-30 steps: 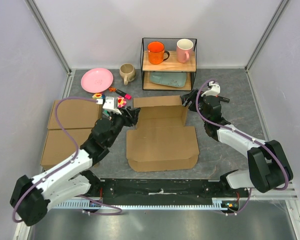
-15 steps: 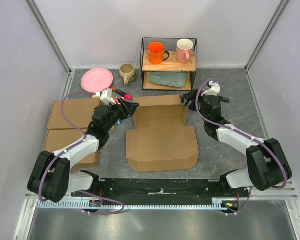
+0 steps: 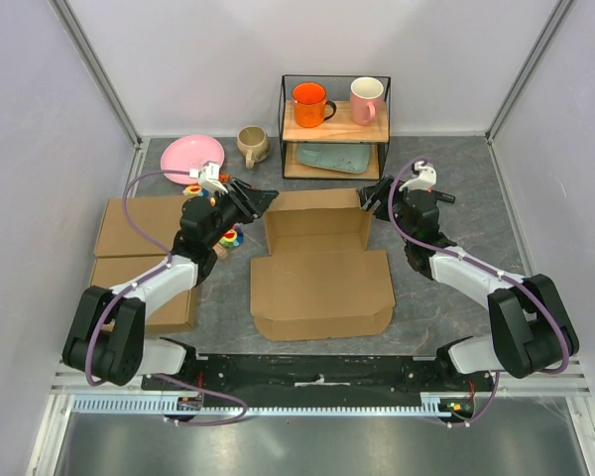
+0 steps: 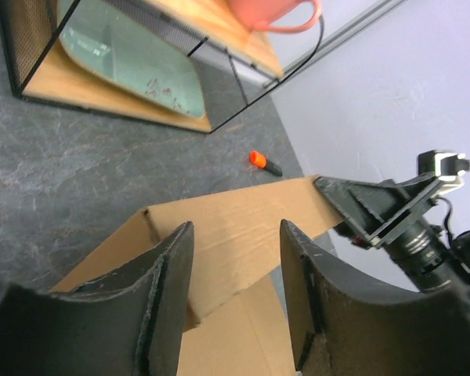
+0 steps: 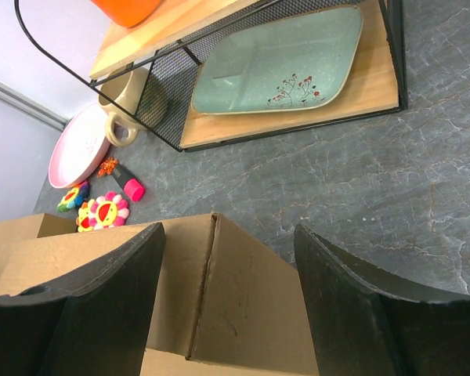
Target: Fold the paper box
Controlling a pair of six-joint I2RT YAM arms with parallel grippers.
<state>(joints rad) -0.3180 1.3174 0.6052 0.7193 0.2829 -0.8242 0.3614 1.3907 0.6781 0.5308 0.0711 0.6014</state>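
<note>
The paper box [image 3: 322,273] lies open in the middle of the table, a brown cardboard sheet with its back wall [image 3: 317,213] folded up. At the wall's left end my left gripper [image 3: 258,201] stands open. The left wrist view has the cardboard wall [image 4: 235,223] beyond the open left gripper [image 4: 235,235], untouched by the jaws. My right gripper [image 3: 375,195] is open at the wall's right end. In the right wrist view the box's folded corner [image 5: 219,298] sits between the wide jaws of the right gripper [image 5: 227,243], apart from both fingers.
A wire shelf [image 3: 335,129] at the back holds an orange mug [image 3: 309,103], a pink mug [image 3: 366,99] and a green plate [image 3: 332,157]. A pink plate [image 3: 191,157], a beige mug [image 3: 252,145] and small toys [image 3: 228,236] sit back left. Two flat brown boxes [image 3: 139,230] lie left.
My left arm has swung back, carrying its gripper from the box's left side up to the back wall's left end. The right arm has stayed put.
</note>
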